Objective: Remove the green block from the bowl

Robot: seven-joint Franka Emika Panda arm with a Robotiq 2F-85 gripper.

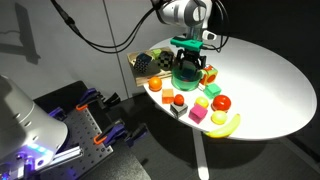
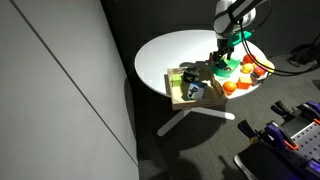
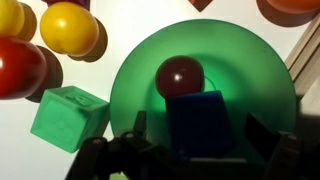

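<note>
Counter: a white oval counter [image 1: 265,80]. Its broad half is bare, and the toys crowd the other side, reaching close to the rim.
Bowl: the shiny green bowl [image 3: 250,70] is hemmed in. A bright-green cube [image 3: 68,117] lies just outside its wall, and red and yellow balls sit beyond that cube. A tan edge lies close on the opposite side.
Green block: the blue-teal green block [image 3: 208,125] rests on the bowl's floor, touching a dark red ball [image 3: 180,75].
Heading: the block is near-cubic, so no long axis can be told. Its top face looks up at the wrist camera and its flat sides face the fingers.
End effector: the end effector [image 1: 189,60] hangs right over the bowl. Its fingers [image 3: 135,140] are spread wide, one on each side of the block, with a gap showing on both sides.
Room: there is free space between the block's flanks and the bowl wall, but the ball blocks its far side.
</note>
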